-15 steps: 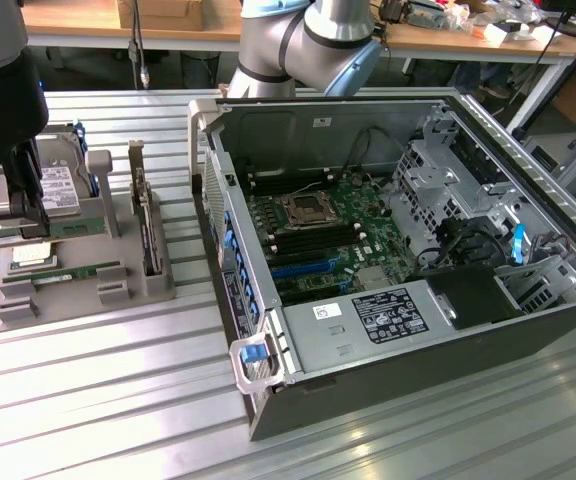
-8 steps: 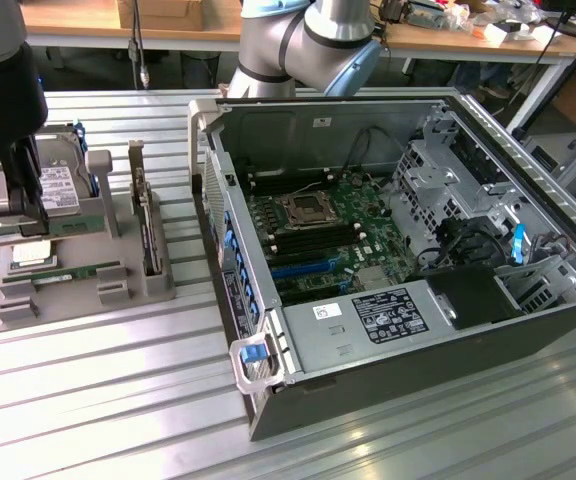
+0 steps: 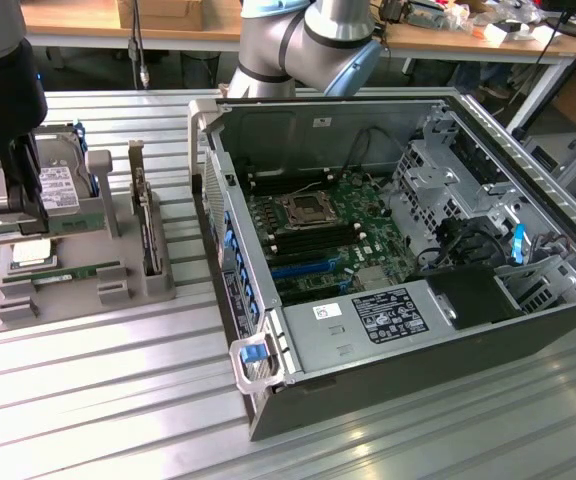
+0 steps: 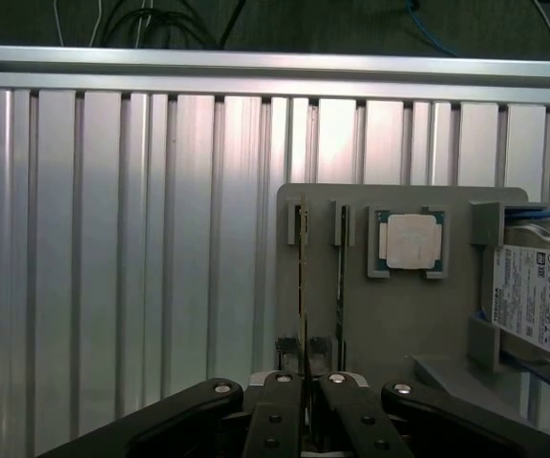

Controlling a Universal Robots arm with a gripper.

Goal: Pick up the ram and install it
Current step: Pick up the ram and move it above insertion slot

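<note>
The jaws are pinching the ram (image 4: 303,277) edge-on between them. The stick is held in the air above the grey holder tray (image 4: 399,315), at nine o'clock from the open computer case (image 3: 418,385) in the exterior view. By my judgement the pickup is done: carrying the ram over and seating it on the motherboard (image 3: 338,200) are both remaining.

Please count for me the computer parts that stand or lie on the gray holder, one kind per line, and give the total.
ram: 1
processor chip: 1
hard drive: 1
expansion card: 1
Total: 4 parts on the gray holder
</note>
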